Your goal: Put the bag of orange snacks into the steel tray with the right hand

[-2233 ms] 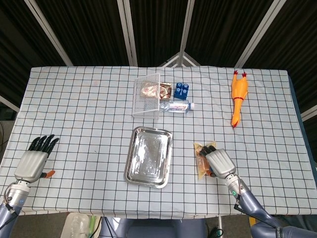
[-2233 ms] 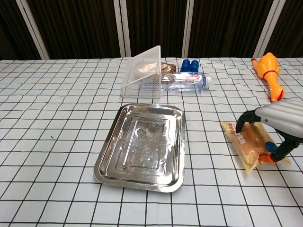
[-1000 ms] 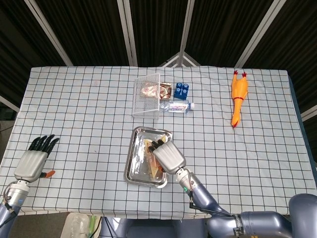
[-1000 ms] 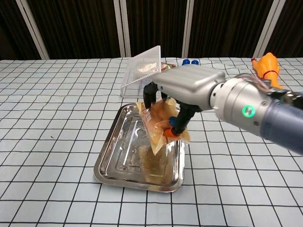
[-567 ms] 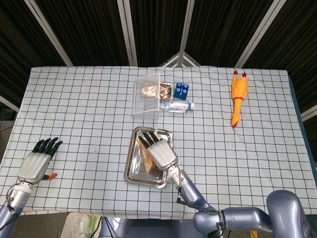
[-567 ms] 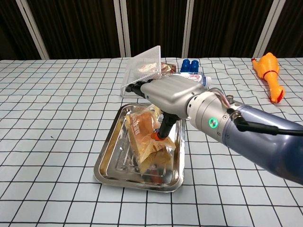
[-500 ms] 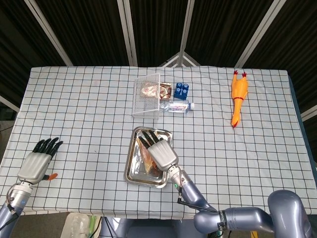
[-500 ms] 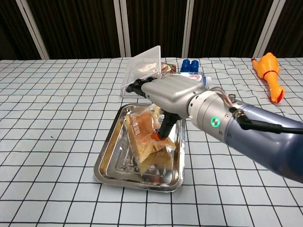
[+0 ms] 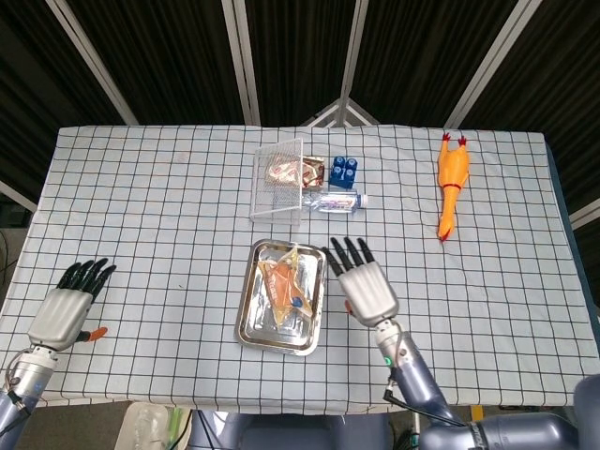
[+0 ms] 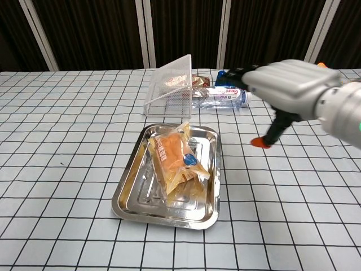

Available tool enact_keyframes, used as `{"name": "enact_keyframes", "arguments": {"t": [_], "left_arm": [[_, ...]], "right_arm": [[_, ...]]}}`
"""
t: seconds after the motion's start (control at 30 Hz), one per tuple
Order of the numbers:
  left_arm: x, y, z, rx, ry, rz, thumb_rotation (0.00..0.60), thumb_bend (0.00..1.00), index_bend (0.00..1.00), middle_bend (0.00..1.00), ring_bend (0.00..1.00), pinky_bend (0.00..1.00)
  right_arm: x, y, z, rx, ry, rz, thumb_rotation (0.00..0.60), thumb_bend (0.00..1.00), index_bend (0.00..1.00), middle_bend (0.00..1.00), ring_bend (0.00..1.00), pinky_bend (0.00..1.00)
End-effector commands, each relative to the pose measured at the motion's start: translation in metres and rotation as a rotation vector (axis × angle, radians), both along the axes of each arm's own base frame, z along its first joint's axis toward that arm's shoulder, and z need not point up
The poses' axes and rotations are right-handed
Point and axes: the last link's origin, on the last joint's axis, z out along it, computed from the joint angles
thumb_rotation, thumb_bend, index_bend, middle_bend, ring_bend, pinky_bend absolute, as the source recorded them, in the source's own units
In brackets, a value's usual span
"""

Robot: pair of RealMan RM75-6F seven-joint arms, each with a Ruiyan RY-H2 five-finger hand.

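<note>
The bag of orange snacks (image 9: 285, 285) (image 10: 176, 158) lies inside the steel tray (image 9: 254, 322) (image 10: 131, 195), free of any hand. My right hand (image 9: 365, 281) (image 10: 289, 89) hovers just right of the tray with its fingers spread and nothing in it. My left hand (image 9: 64, 307) hovers above the table near the table's front left corner, fingers apart and empty; the chest view does not show it.
A clear mesh basket (image 9: 279, 180) (image 10: 169, 88) with snack packets stands behind the tray, with a water bottle (image 9: 336, 201) (image 10: 223, 96) and blue bottle caps (image 9: 344, 171) beside it. A rubber chicken (image 9: 451, 183) lies at the back right.
My right hand let go of the snack bag in the tray, lifted and moved right, off the tray. The bag stays lying in the tray. The left hand barely moved.
</note>
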Motion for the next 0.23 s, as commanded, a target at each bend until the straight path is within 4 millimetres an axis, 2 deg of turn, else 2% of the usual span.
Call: {"name": "enact_keyframes", "arguments": {"t": [0.03,0.13,0.23], "left_arm": [[0.004,-0.004,0.004,0.024,-0.025,-0.033,0.600,0.05,0.00,0.00,0.00,0.00],[0.009,-0.009,0.005,0.038,-0.049,-0.070,0.600,0.05,0.00,0.00,0.00,0.00],[0.016,-0.013,0.005,0.044,-0.087,-0.097,0.600,0.05,0.00,0.00,0.00,0.00]], "right_arm": [[-0.096,0.041,0.047,-0.139,0.055,-0.026,0.600,0.28,0.00,0.00,0.00,0.00],[-0.148,0.064,0.065,-0.178,0.022,-0.060,0.600,0.28,0.00,0.00,0.00,0.00],[-0.177,0.074,0.088,-0.266,-0.004,-0.102,0.600,0.28,0.00,0.00,0.00,0.00]]}}
